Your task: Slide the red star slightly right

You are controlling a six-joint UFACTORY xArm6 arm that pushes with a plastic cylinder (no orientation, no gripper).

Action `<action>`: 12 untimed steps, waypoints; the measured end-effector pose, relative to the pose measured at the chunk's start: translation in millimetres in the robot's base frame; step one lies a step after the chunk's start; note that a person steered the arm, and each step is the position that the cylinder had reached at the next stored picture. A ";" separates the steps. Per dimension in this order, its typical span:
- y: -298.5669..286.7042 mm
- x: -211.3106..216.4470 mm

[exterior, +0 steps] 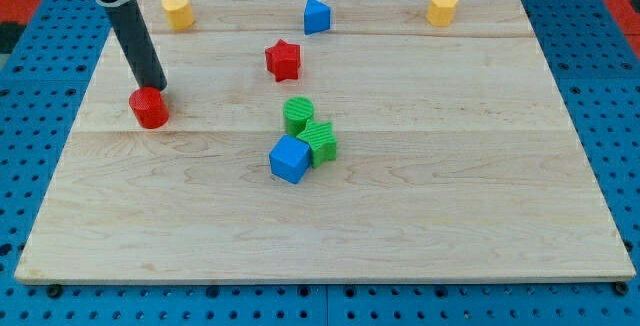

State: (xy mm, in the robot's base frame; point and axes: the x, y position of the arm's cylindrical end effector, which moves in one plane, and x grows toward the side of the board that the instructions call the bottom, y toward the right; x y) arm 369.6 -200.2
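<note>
Wooden board (420,206), pale, plank seams running across; no brand, label or writing readable anywhere. Nearest the view's bottom: blue cube (290,159), touching a green block (320,141) with ribbed faces on its right. Just above those, a second green block (298,114), rounded, touching the ribbed one.

Left of this cluster, well apart: red cylinder (150,108). My tip (155,87) sits at its upper edge, touching or nearly so; the rod carries no jaws and holds nothing.

Farther up: red star (283,60), glossy, points distinct, standing free, well to the right of my tip.

Along the top edge: yellow block (178,12) at left, blue block (317,16) middle, yellow block (442,8) at right. Blue pegboard (30,166) surrounds the board.
</note>
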 end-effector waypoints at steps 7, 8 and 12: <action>147.6 -55.1; 169.2 -38.0; 149.0 -10.5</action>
State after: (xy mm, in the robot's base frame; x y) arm 359.1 -51.2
